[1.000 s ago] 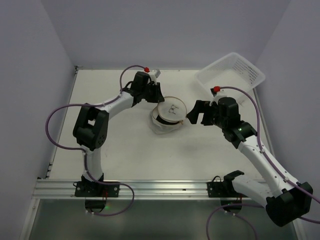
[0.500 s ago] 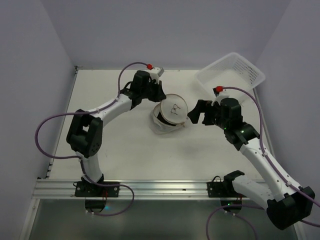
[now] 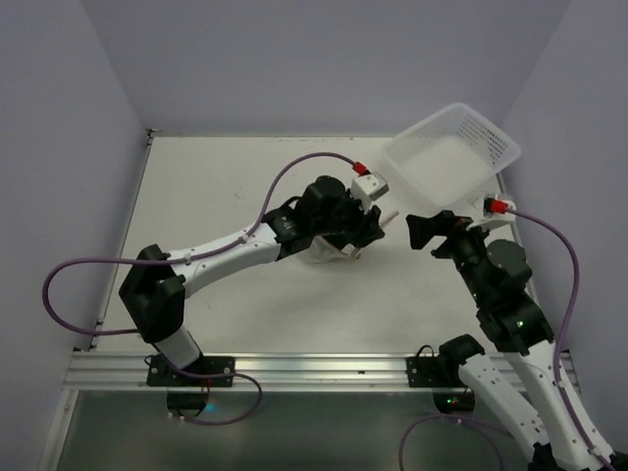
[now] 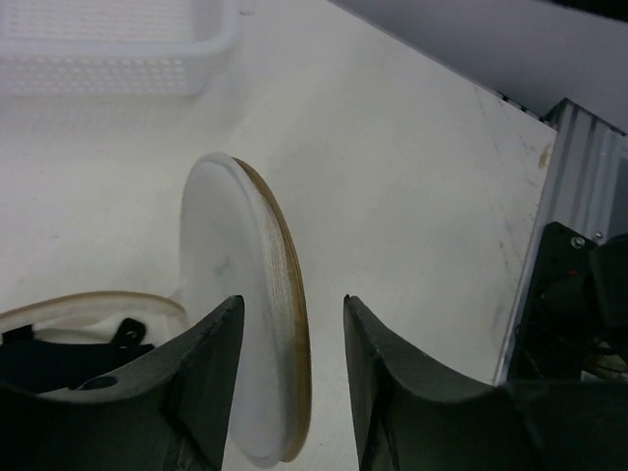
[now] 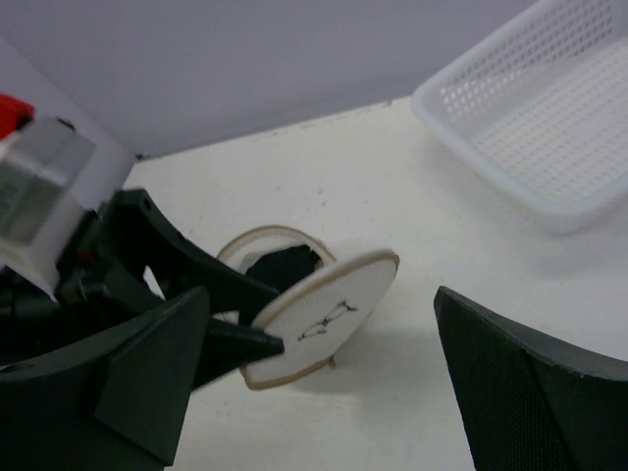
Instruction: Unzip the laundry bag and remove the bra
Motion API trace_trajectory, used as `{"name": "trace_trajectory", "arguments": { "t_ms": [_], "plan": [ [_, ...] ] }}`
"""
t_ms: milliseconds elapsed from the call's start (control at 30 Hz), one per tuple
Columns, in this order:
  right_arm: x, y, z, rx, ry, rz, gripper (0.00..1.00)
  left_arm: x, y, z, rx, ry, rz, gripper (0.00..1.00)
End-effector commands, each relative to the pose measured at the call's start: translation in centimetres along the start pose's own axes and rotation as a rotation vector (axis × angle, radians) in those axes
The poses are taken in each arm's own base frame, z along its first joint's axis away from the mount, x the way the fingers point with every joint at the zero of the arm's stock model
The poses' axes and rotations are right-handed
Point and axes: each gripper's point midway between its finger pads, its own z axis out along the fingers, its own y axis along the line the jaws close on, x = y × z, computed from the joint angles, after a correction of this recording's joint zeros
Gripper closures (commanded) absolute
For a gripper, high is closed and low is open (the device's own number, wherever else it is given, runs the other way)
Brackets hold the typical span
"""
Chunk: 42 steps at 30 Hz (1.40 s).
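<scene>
The laundry bag [image 5: 324, 304] lies unzipped mid-table. Its round white lid with tan rim and black bra drawing stands tilted up from the base [image 5: 245, 245]. In the left wrist view the lid [image 4: 235, 324] stands on edge between my left gripper's [image 4: 291, 304] parted fingers, close to the left finger, with a gap to the right one. The black bra [image 5: 285, 270] lies inside the base and also shows in the left wrist view [image 4: 123, 334]. My right gripper [image 5: 322, 329] is wide open and empty, right of the bag. From above, the left gripper [image 3: 371, 234] hides most of the bag [image 3: 319, 253]; the right gripper [image 3: 424, 231] is apart from it.
A white perforated basket [image 3: 451, 157] sits tilted at the back right, also seen in the wrist views [image 5: 549, 128] [image 4: 108, 49]. The aluminium rail [image 4: 579, 196] runs along the table's near edge. Walls close the left, back and right sides.
My left arm has swung right, over the bag, and now straddles the raised lid. My right gripper has drawn back to the right, away from the bag.
</scene>
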Motion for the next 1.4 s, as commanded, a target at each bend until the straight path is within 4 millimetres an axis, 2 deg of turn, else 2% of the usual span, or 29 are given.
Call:
{"name": "trace_trajectory", "arguments": {
  "t_ms": [0,67,100,167,200,300,433,467,533,567,600,633,667,700,733,833,900,933,967,1000,1033,1100,1133,1167,1233,1367],
  "plan": [
    [-3.5,-1.4,-2.2,0.062,-0.188,0.034,0.01,1.0,-3.7,1.4,0.061,0.010,0.068,0.50],
    [-4.1,-1.7,-3.0,0.068,-0.230,0.033,0.01,1.3,-6.4,2.1,0.119,0.020,0.088,0.41],
    [-4.5,-1.8,-3.6,0.065,-0.255,0.030,0.01,1.7,-7.0,2.5,0.131,0.030,0.089,0.31],
    [-4.5,-1.7,-3.7,0.062,-0.256,0.024,0.01,1.2,-8.3,2.7,0.157,0.020,0.101,0.20],
    [-4.5,-1.6,-3.7,0.056,-0.254,0.022,0.01,1.3,-8.5,2.8,0.159,0.026,0.106,0.11],
    [-3.9,-1.3,-3.2,0.039,-0.226,0.033,0.01,0.7,-8.4,2.5,0.144,0.024,0.126,0.00],
    [-2.6,-0.4,-1.5,0.008,-0.146,0.017,0.01,-0.1,-6.0,1.6,0.004,0.021,0.094,0.00],
    [-1.6,0.1,-0.5,-0.009,-0.085,0.007,0.01,-0.3,-4.3,1.3,-0.069,0.019,0.074,0.00],
    [-0.5,0.6,0.6,-0.022,-0.019,0.017,0.01,-0.4,-2.3,0.3,-0.133,0.032,-0.005,0.01],
    [0.5,1.1,1.7,-0.035,0.037,0.020,0.01,-0.4,0.0,-0.3,-0.180,0.034,-0.051,0.01],
    [0.9,1.3,2.3,-0.039,0.062,0.036,0.01,-0.8,1.1,-1.3,-0.209,0.028,-0.088,0.02],
    [1.4,1.5,2.9,-0.040,0.092,0.044,0.01,-1.1,3.5,-2.2,-0.275,0.011,-0.142,0.02],
    [1.4,2.2,3.4,-0.059,0.115,0.051,0.01,-0.7,4.7,-2.8,-0.320,0.012,-0.160,0.02],
    [2.7,2.2,4.8,-0.051,0.173,0.055,0.02,-1.0,5.5,-3.8,-0.352,0.003,-0.171,0.02],
    [3.1,2.3,5.3,-0.048,0.193,0.063,0.02,-0.8,6.4,-4.5,-0.390,0.003,-0.183,0.02],
    [4.4,3.3,7.6,-0.081,0.252,0.094,0.03,0.6,11.0,-6.8,-0.542,0.031,-0.241,0.03],
    [4.6,4.0,8.6,-0.108,0.273,0.106,0.04,2.6,12.7,-7.2,-0.583,0.085,-0.285,0.03],
    [5.9,3.9,9.8,-0.101,0.320,0.107,0.04,3.1,13.9,-7.7,-0.600,0.092,-0.315,0.03],
    [5.7,4.5,10.4,-0.118,0.330,0.107,0.04,4.0,14.1,-7.6,-0.591,0.110,-0.333,0.04],
    [6.5,4.8,10.9,-0.131,0.370,0.107,0.05,4.5,14.6,-7.4,-0.594,0.120,-0.344,0.04],
    [8.2,4.5,12.1,-0.118,0.423,0.107,0.06,4.9,14.9,-7.3,-0.588,0.129,-0.357,0.04],
    [8.7,5.2,13.2,-0.141,0.449,0.100,0.08,5.8,15.4,-6.8,-0.584,0.152,-0.373,0.06],
    [10.2,5.0,14.1,-0.135,0.489,0.103,0.10,6.2,15.8,-6.7,-0.586,0.158,-0.388,0.07],
    [10.3,5.5,14.7,-0.147,0.494,0.098,0.11,6.4,16.0,-6.5,-0.583,0.163,-0.394,0.09],
    [11.4,5.6,15.6,-0.150,0.521,0.082,0.13,7.3,16.6,-6.4,-0.594,0.183,-0.404,0.14],
    [14.7,5.4,17.6,-0.126,0.599,0.070,0.15,8.8,16.9,-6.3,-0.589,0.208,-0.416,0.28]
  ]
}}
